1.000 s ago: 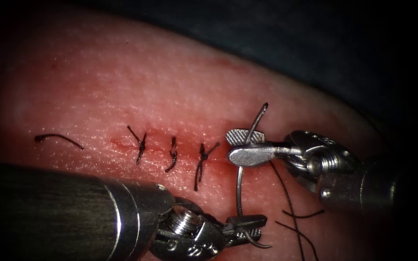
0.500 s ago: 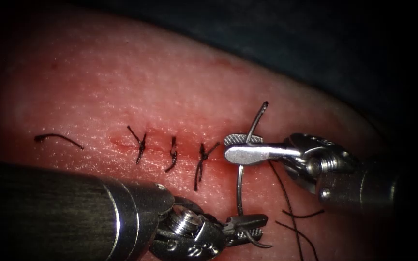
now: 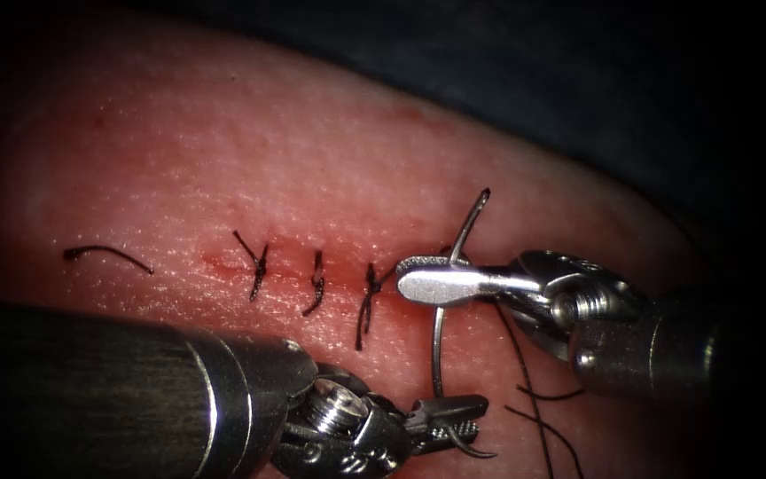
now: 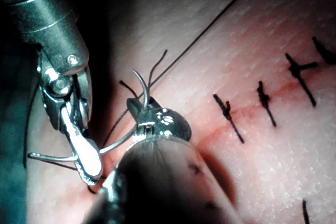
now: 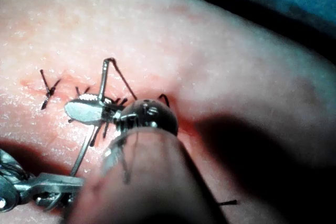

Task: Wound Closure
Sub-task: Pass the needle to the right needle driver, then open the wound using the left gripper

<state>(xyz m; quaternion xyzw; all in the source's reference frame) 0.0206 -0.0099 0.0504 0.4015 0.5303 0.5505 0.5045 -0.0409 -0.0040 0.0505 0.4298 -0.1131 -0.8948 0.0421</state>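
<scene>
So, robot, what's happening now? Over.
Left hand shut on needle near its tip. Right hand closed onto needle's upper curve. Needle out of tissue.

three stitches (image 3: 259, 266), one needle (image 3: 437, 341), two grippers (image 3: 441, 284)

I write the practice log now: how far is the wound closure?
Done: three knotted stitches cross the cut. In hand: both tools grip the needle, clear of the tissue, left tool near the tip, right tool near the thread end. Left: the cut's stretch under the right tool has no stitch.
</scene>
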